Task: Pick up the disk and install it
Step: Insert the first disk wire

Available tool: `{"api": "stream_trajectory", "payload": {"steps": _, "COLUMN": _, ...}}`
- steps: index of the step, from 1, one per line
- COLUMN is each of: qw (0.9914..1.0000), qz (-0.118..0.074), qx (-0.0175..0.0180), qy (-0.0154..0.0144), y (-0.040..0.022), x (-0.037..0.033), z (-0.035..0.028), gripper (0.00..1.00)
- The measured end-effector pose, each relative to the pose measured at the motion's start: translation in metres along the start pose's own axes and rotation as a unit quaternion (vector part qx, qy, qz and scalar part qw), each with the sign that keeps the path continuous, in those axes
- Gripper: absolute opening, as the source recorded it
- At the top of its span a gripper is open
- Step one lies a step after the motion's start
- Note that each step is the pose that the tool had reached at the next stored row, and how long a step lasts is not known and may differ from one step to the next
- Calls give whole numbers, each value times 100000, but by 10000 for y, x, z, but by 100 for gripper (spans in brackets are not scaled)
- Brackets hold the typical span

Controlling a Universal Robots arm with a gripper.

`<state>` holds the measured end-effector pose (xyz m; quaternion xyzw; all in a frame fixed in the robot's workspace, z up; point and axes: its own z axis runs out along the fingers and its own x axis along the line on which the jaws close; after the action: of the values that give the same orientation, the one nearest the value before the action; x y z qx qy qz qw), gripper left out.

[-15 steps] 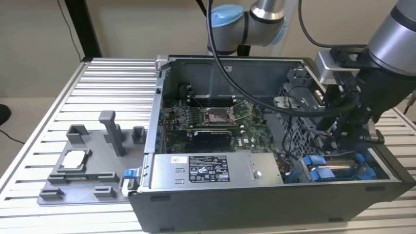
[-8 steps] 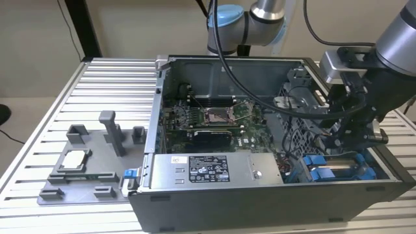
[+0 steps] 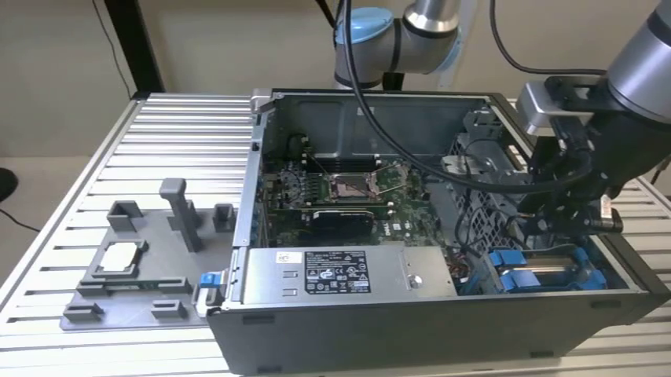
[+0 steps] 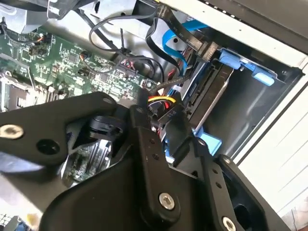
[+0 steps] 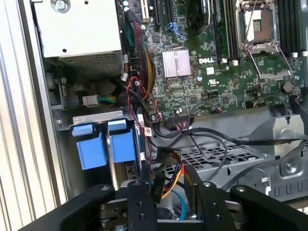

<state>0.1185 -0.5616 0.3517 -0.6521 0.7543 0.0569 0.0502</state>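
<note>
The disk (image 3: pixel 545 267) sits in its blue carrier in the drive bay, at the case's front corner on the exterior view's right. In the second wrist view the disk (image 4: pixel 208 91) lies edge-on in the bay with cables plugged into it. Two blue carrier tabs (image 5: pixel 103 144) stand side by side in the first wrist view. My gripper (image 3: pixel 563 224) hangs just above the bay. Its black fingers (image 4: pixel 144 139) are closed on a wired connector. In both wrist views the wired connector (image 5: pixel 161 175) shows between the fingers of the gripper (image 5: pixel 163 185).
The open computer case (image 3: pixel 419 330) stands on a slatted metal table (image 3: pixel 157 141). Inside are the motherboard (image 3: pixel 346 196), a grey power supply box (image 3: pixel 335 271) and loose cables (image 5: pixel 144 101). A grey fixture (image 3: pixel 137 302) with a small silver chip (image 3: pixel 115 258) lies on the exterior view's left.
</note>
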Motion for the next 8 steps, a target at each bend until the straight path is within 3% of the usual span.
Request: {"api": "stream_trajectory", "payload": {"steps": 8, "qw": 100000, "qz": 6, "qx": -79, "qy": 6, "y": -6, "x": -3, "z": -21, "gripper": 0}}
